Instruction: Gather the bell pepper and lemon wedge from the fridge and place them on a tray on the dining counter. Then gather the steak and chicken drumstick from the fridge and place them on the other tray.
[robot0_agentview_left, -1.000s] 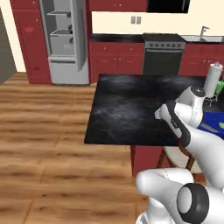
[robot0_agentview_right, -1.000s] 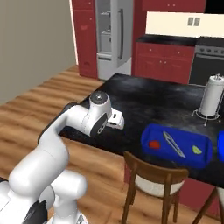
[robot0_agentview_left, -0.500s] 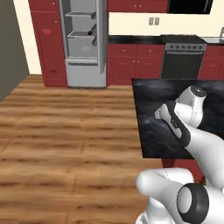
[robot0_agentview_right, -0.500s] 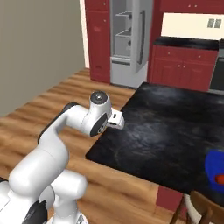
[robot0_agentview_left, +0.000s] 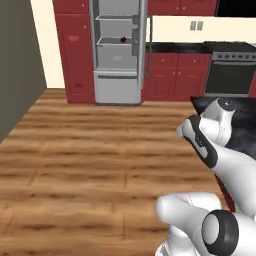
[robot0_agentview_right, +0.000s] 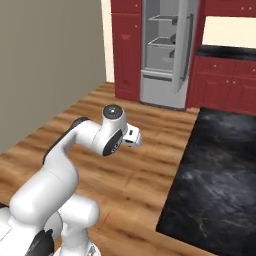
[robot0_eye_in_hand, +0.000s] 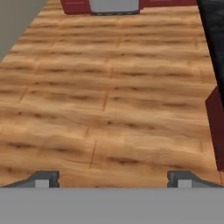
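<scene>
Fridge open at the far wall, cabinets to its right, dining counter nearer, right.

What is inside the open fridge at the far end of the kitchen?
The fridge stands open with pale shelves and a drawer. One small dark item sits on a middle shelf; its kind is too small to tell. The drawer hides whatever is inside it.
</scene>
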